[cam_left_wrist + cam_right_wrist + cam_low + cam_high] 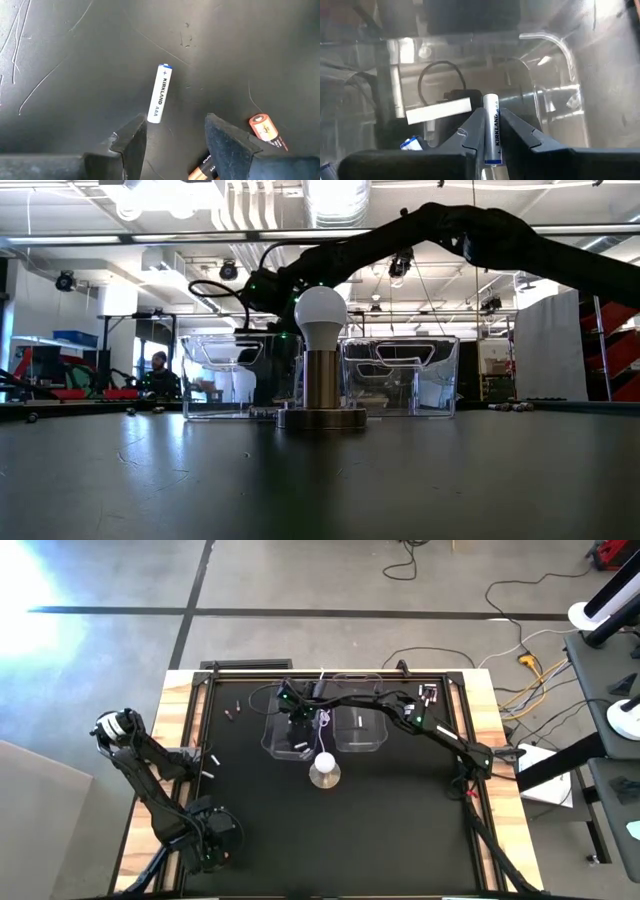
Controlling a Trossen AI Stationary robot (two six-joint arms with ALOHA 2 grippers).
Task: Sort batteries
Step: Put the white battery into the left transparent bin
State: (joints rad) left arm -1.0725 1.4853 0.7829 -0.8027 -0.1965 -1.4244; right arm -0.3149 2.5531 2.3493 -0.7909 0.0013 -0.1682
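My right gripper (pixel 491 116) reaches across from the table's right and is over the left clear bin (pixel 290 732), shut on a white battery (pixel 491 127). Below it in that bin lie another white battery (pixel 438 111) and a blue-ended one (pixel 412 144). My left gripper (pixel 175 125) is open near the table's left side (pixel 203 762), low over the black mat. A white AAA battery (pixel 160 93) lies flat just beyond its fingertips. Two dark copper-topped batteries (pixel 265 127) (pixel 202 170) lie beside one finger. My right gripper pinches the white battery between its two fingers by the blue-ringed end (pixel 492 159). The battery lies along the fingers and its plain end (pixel 491 99) sticks out past their tips. It is lifted clear, over the inside of the left bin.
A second clear bin (pixel 360 730) stands right of the first. A white bulb on a round metal base (pixel 324 770) stands just in front of both bins, with a white cable. More batteries lie at the far left (pixel 232 710) and far right (pixel 430 692) of the mat.
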